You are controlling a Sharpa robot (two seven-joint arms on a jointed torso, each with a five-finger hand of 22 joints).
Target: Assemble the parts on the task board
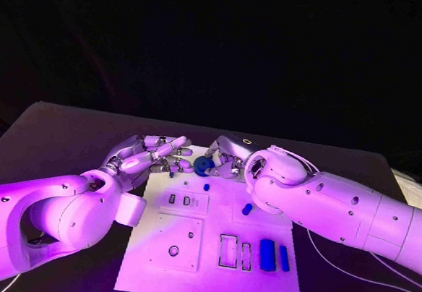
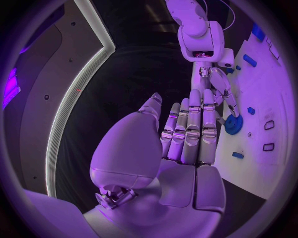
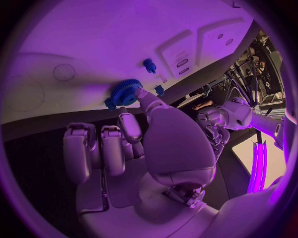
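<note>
The white task board (image 1: 210, 277) lies in the middle of the black table. A blue gear (image 1: 204, 164) (image 2: 233, 125) (image 3: 126, 92) sits at the board's far edge. My right hand (image 1: 230, 164) (image 3: 146, 144) reaches it from the right and pinches it, with a fingertip (image 3: 139, 93) on its rim. My left hand (image 1: 152, 154) (image 2: 189, 134) hovers just left of the gear with its fingers stretched out and apart, holding nothing.
On the board lie a small blue peg (image 1: 207, 186) (image 3: 149, 65), a blue pin (image 1: 247, 209) and two blue blocks (image 1: 274, 256) beside recessed slots (image 1: 235, 253). A white cable (image 1: 364, 264) runs along the table at the right.
</note>
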